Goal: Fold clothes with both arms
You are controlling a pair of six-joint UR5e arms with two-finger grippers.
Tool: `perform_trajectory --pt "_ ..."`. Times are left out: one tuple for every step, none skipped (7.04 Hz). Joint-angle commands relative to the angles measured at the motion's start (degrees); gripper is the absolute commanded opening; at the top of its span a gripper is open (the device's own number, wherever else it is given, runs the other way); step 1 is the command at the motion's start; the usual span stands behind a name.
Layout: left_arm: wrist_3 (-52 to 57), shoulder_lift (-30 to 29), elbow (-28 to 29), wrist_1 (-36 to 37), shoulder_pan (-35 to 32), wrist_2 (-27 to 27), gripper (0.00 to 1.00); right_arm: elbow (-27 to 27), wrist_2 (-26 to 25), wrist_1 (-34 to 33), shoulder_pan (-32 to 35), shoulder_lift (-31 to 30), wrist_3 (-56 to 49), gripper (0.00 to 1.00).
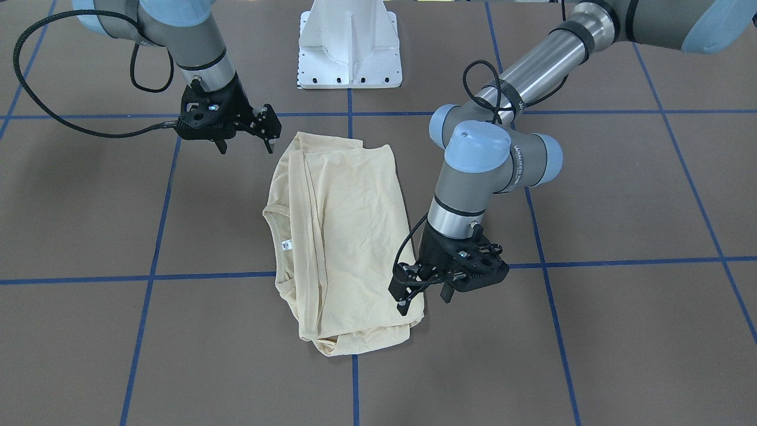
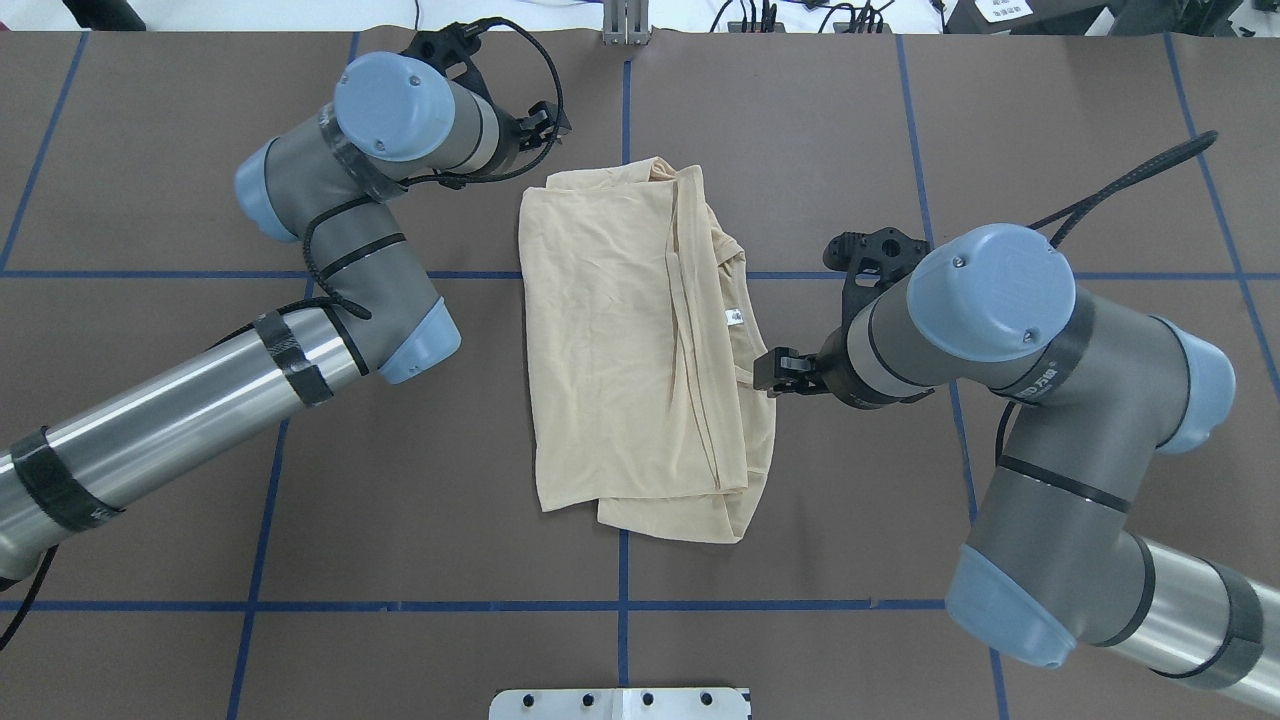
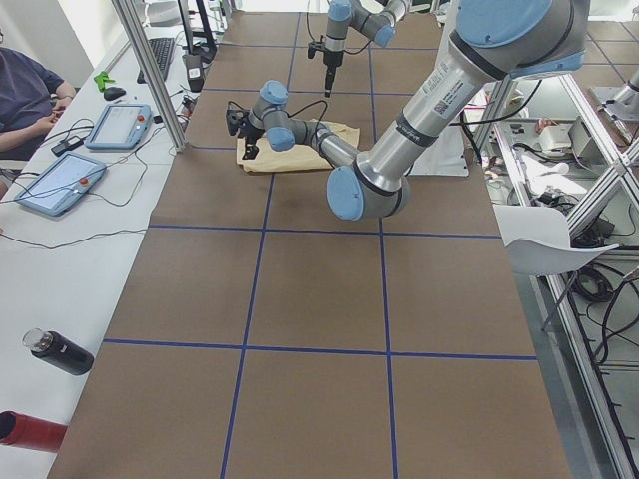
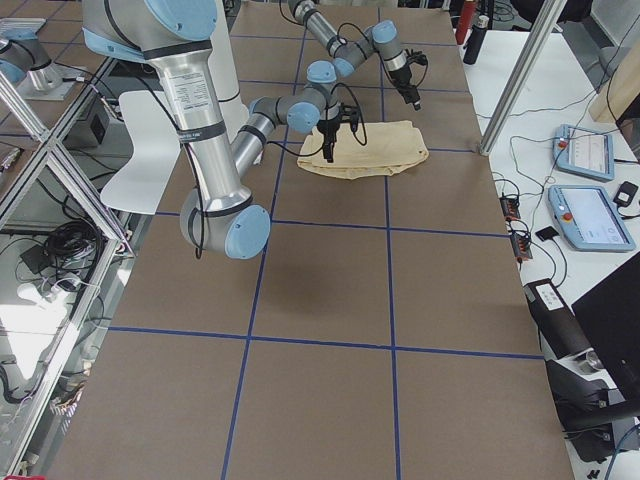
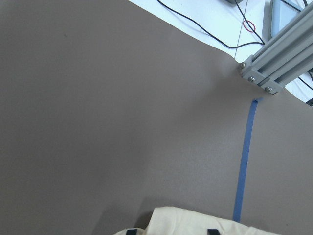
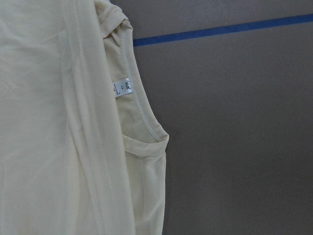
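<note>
The pale cream-yellow shirt [image 1: 349, 225] lies folded into a long rectangle at the table's middle, and also shows in the overhead view [image 2: 620, 340]. Its print is hidden. Its white neck label [image 1: 286, 244] and neckline face my right side, close up in the right wrist view [image 6: 122, 87]. My left gripper [image 1: 424, 302] is open at the shirt's far corner, with one fingertip [image 1: 402, 307] at the cloth's edge. The left wrist view shows that edge [image 5: 195, 223]. My right gripper [image 1: 245, 145] is open and empty, beside the shirt's near corner.
The white pedestal base [image 1: 350, 47] stands at the robot's side of the table. Blue tape lines [image 1: 151, 275] cross the brown tabletop. An aluminium post [image 5: 274, 63] stands past the far edge. An operator's tablets [image 3: 120, 125] lie on the side bench.
</note>
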Motion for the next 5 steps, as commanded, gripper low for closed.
perform_trajectory --pt "1.34 10.16 -14.05 0.88 -0.32 -3.31 1.0 -2.3 -7.6 -0.13 -6.51 2.83 -4.73 1.0" --pt "1.34 10.98 -15.84 2.37 -0.32 -3.33 1.0 -4.23 -9.71 -0.13 -8.36 3.63 -7.63 0.99" --pt "1.34 11.16 -15.86 2.38 -0.23 -3.33 1.0 -6.94 -11.38 -0.13 -8.99 4.42 -10.97 0.96" --pt "1.34 11.43 -15.77 2.38 -0.23 -3.33 1.0 -9.41 -11.66 -0.13 -9.26 6.43 -12.83 0.89" --pt "1.34 11.52 -15.6 2.3 -0.06 -3.33 1.0 -10.13 -11.84 -0.13 -10.83 7.67 -12.76 0.82"
